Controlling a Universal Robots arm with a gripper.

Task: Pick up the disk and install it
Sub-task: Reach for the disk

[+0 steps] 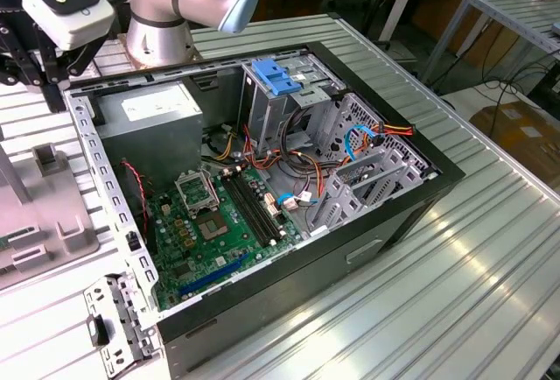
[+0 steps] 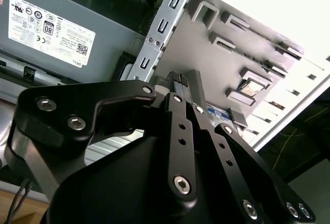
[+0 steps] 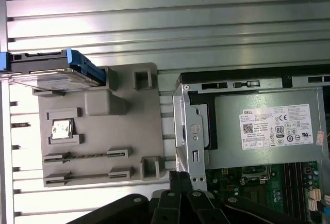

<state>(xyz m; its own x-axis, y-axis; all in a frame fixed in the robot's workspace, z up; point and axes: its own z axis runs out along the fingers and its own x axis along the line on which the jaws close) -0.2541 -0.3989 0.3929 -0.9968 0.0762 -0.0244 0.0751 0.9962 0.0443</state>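
open computer case [image 1: 350,257] on slatted table [image 1: 455,292], green motherboard [image 1: 206,231], grey power supply [image 1: 153,130], grey tray [image 3: 103,131] beside

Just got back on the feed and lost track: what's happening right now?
The arm's gripper hangs over the edge of the open computer case, jaws shut on nothing. The disk, in its blue carrier, lies on the grey parts holder beside the case, untouched. It has not been picked up yet.
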